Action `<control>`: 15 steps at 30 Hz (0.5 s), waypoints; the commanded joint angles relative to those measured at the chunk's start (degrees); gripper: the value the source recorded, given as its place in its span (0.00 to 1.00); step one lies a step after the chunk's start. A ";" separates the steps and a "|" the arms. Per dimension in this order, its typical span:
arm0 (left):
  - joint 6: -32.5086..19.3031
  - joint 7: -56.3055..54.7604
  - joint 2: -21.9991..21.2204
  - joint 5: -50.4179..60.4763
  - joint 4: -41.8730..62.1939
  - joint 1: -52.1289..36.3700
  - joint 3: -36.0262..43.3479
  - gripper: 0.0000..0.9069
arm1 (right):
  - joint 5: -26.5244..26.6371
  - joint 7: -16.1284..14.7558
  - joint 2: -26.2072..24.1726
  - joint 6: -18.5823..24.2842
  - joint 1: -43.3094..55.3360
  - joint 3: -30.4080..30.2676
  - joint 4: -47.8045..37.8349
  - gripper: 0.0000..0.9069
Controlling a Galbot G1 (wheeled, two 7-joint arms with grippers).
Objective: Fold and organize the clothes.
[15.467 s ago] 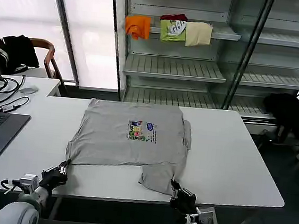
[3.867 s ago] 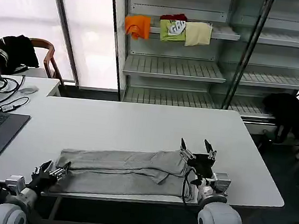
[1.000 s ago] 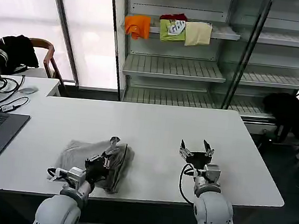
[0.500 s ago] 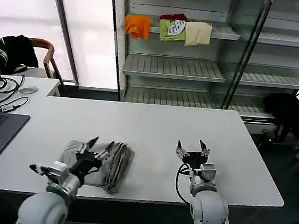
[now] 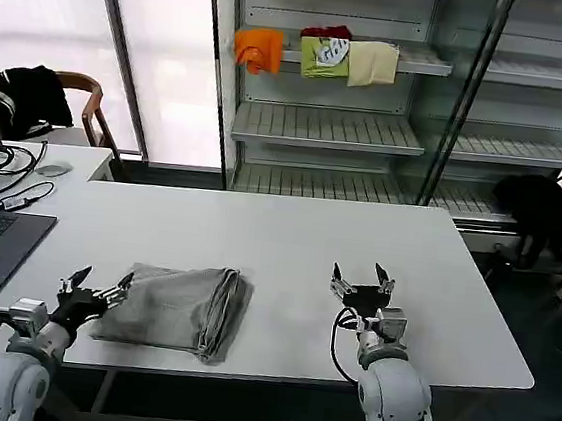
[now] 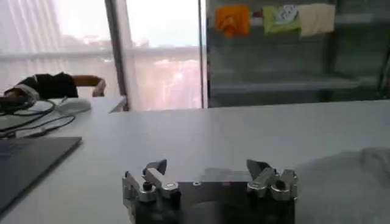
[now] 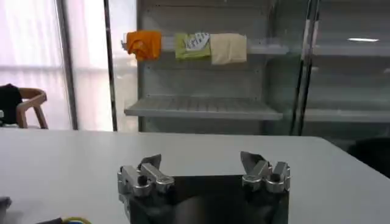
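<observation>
While spread wide under everything, white bench (image 5: 258,238) carrying the rest. Grey shirt (image 5: 175,308) folded into a compact stack at near left of bench, thick folded edge toward the right. Left tool (image 5: 97,293) just beside shirt's left edge, fingers spread apart, gripping nothing. Right tool (image 5: 362,282) at near right, well apart from shirt, fingers apart and empty.

The light grey shirt (image 5: 175,306) lies folded into a compact bundle (print hidden) at the frame's lower left, on the worktop (image 5: 288,241).
</observation>
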 commanded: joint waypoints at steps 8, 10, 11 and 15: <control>-0.96 2.08 -0.19 0.04 7.47 -0.09 -0.46 0.53 | 1.81 -1.18 -0.58 -0.20 1.23 -0.65 -1.52 1.00; -0.91 2.14 -0.34 0.10 7.58 -0.22 -0.29 0.36 | 1.75 -1.16 -0.41 -0.24 1.26 -0.82 -1.55 1.00; -0.90 2.16 -0.37 0.04 7.54 -0.21 -0.23 0.31 | 1.72 -1.15 -0.40 -0.26 1.26 -0.83 -1.57 1.00; -0.94 2.84 -0.68 -0.30 6.81 0.19 0.06 0.08 | 1.66 -0.97 -0.31 -0.29 1.46 -0.76 -2.07 1.00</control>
